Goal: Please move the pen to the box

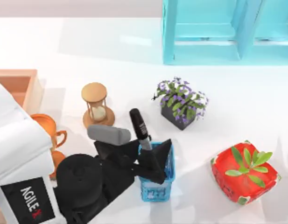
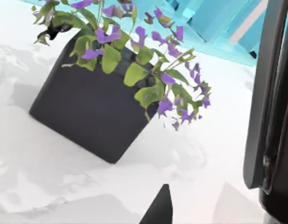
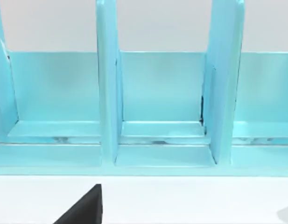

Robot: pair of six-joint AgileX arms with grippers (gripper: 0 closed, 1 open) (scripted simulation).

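My left gripper hangs over the small blue mesh pen holder, its black fingers spread on either side of the thick marker pen with black cap and grey lettered barrel; I judge the jaws not yet pinched. The pen stands in that holder, directly between my fingers, its long axis nearly upright and leaning slightly, cap end uppermost, pointing away toward the far-left. So the task is barely begun: grasp, lift and carry remain. Beyond the claw sits the dark square pot of purple flowers; far off to its left lies the shallow orange-brown wooden box. My right arm idles facing the turquoise shelf.
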